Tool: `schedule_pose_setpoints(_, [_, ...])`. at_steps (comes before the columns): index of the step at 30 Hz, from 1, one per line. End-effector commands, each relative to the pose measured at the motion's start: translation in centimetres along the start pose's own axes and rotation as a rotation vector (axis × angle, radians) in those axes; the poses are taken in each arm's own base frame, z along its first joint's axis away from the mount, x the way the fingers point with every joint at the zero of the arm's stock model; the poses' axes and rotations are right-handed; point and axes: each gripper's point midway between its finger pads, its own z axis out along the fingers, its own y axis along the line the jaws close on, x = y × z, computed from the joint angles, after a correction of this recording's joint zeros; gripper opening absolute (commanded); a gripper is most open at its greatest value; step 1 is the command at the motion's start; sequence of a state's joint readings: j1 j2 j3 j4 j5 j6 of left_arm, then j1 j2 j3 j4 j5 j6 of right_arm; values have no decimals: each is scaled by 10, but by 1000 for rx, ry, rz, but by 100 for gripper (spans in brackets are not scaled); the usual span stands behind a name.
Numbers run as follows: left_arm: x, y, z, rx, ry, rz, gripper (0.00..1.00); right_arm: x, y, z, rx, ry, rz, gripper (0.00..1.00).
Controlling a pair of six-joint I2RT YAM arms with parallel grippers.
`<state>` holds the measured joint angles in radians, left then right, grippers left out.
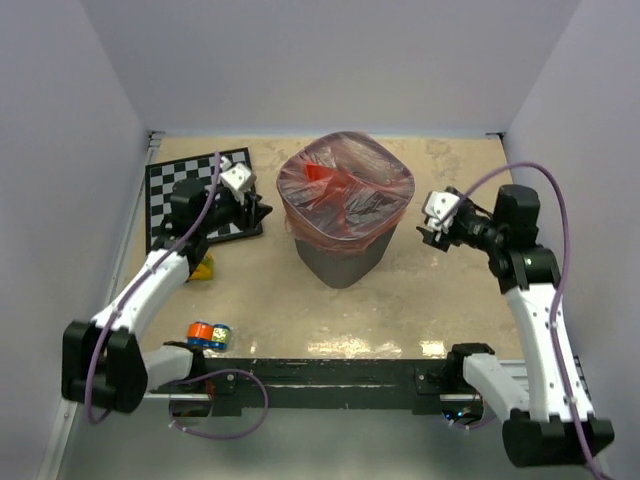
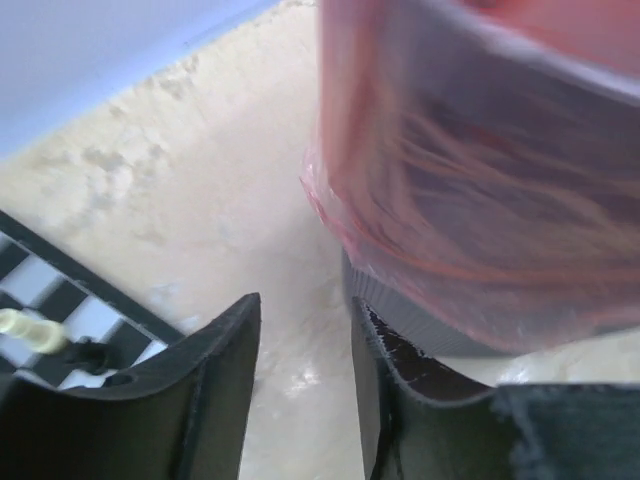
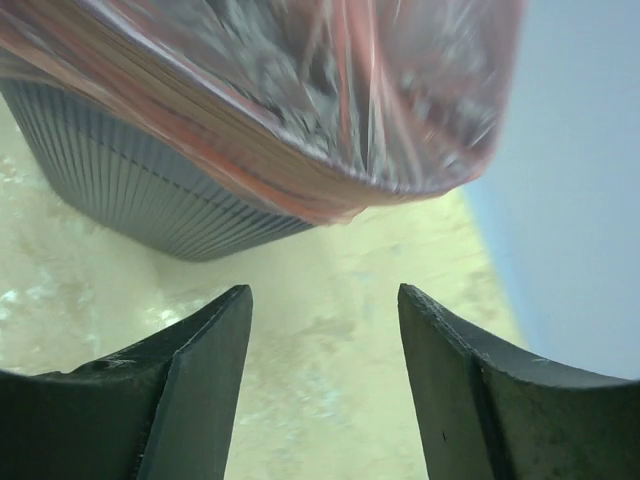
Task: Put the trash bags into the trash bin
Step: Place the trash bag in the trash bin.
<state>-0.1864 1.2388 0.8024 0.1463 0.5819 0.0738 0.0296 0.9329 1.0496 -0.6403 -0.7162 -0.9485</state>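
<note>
The trash bin point(image 1: 340, 258), a dark grey ribbed container, stands upright at the table's middle. A red-orange trash bag point(image 1: 345, 185) lines it, its film stretched over the rim and folded down the outside. My left gripper point(image 1: 262, 212) hangs just left of the bin, open and holding nothing. In the left wrist view its gripper point(image 2: 305, 330) frames bare table, with the bag point(image 2: 480, 200) and bin wall point(image 2: 420, 320) close on the right. My right gripper point(image 1: 425, 232) sits just right of the bin, open and holding nothing. In the right wrist view the gripper point(image 3: 325, 300) points under the bag's edge point(image 3: 300, 100) and the bin point(image 3: 130, 180).
A black-and-white chessboard point(image 1: 190, 185) lies at the back left under the left arm, with a pale chess piece point(image 2: 30, 330) on it. A yellow object point(image 1: 203, 268) rests beside the left arm, and a blue-and-orange item point(image 1: 208, 335) lies near the front left. White walls enclose the table.
</note>
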Motion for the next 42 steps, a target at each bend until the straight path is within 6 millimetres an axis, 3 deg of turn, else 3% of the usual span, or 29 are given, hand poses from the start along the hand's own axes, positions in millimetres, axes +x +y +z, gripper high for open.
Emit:
schedule_pose_setpoints(1, [1,-16,-37,16,-21,375,52,-22,-1,-13,85,-78,-192,66])
schedule_pose_setpoints(4, [-4,-43,-47,58,-97,542,54,-26,3,-9,50,-96,-301,64])
schedule_pose_setpoints(8, [-4,-72,-39,138,-131,648,56,-22,19,8,-84,-83,-387,58])
schedule_pose_setpoints(11, [-4,-83,-29,170,-153,665,62,-27,20,15,-94,-105,-416,56])
schedule_pose_setpoints(16, [-7,-97,-15,169,-208,745,62,-39,27,26,-112,-146,-448,54])
schedule_pose_setpoints(23, [-8,-97,9,108,-245,843,48,-41,36,47,-69,-163,-438,42])
schedule_pose_setpoints(29, [-6,-92,31,88,-257,849,25,-38,36,69,20,-170,-413,31])
schedule_pose_setpoints(31, [-6,-93,38,91,-268,856,12,-43,35,78,55,-174,-398,16])
schedule_pose_setpoints(33, [-9,-93,44,90,-279,857,2,-42,31,84,85,-158,-377,10])
schedule_pose_setpoints(35, [-6,-93,50,96,-280,859,0,-36,29,89,104,-134,-345,0])
schedule_pose_setpoints(39, [-1,-93,57,106,-276,864,0,-24,34,95,98,-107,-313,0])
schedule_pose_setpoints(42, [5,-92,58,104,-263,863,0,-2,48,96,57,-53,-303,0])
